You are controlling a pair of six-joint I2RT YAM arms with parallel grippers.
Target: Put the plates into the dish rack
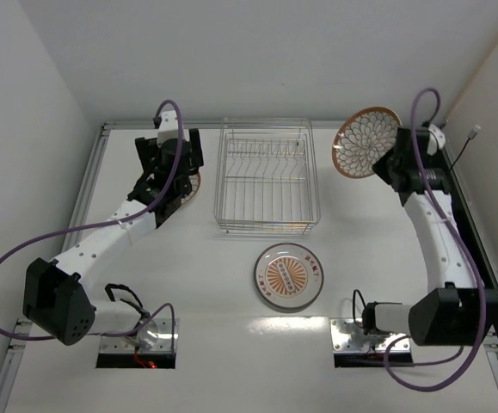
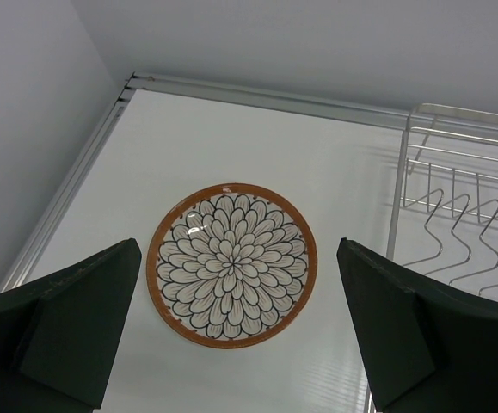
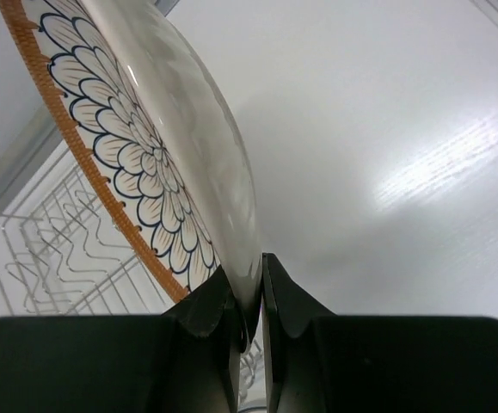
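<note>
While the rectangular silver wire dish rack [image 1: 267, 176] sits mid-table, the larger sunburst-centred plate [image 1: 288, 275] lies flat just off its near side. The right gripper [image 3: 249, 292] pinches an orange-rimmed petal-patterned plate [image 1: 365, 141] by its edge, raised and tilted, face toward the rack. Only the left wrist view shows the second petal plate [image 2: 231, 264] whole, flat beneath the wide-spread left gripper [image 2: 238, 249]; overhead, that arm [image 1: 111, 232] hides most of it.

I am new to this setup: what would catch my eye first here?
The right end effector pinches a flowered plate by its rim, lifted and tilted right of the dish rack. The open left end effector hovers above a second flowered plate lying left of the rack; a sunburst plate lies on its near side.
</note>
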